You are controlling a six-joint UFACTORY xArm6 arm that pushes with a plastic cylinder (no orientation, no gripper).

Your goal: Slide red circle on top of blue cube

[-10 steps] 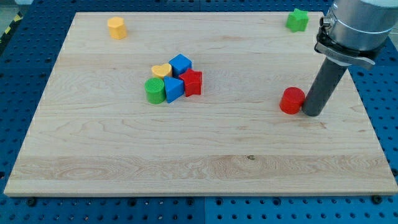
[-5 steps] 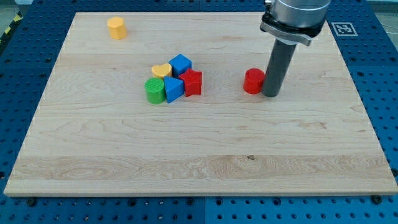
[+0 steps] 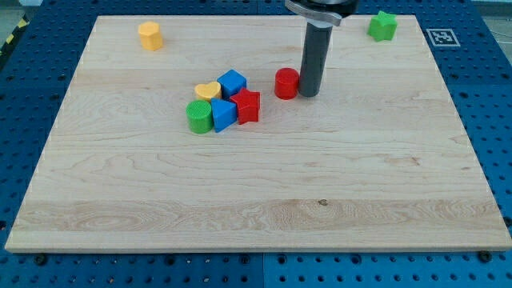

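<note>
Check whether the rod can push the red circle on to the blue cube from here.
Probably yes: my tip sits against the red circle on the view's right, with bare board between it and the blue cube.

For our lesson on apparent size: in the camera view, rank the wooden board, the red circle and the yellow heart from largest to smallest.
1. Wooden board, by far the largest.
2. Red circle and yellow heart: they look alike in size, so I leave them unranked.

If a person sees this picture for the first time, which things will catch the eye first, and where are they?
The dark rod comes down from the view's top, my tip right beside the red circle, on its right. Left of them, five blocks huddle together: blue cube, yellow heart, red star, a second blue block and green cylinder.
</note>
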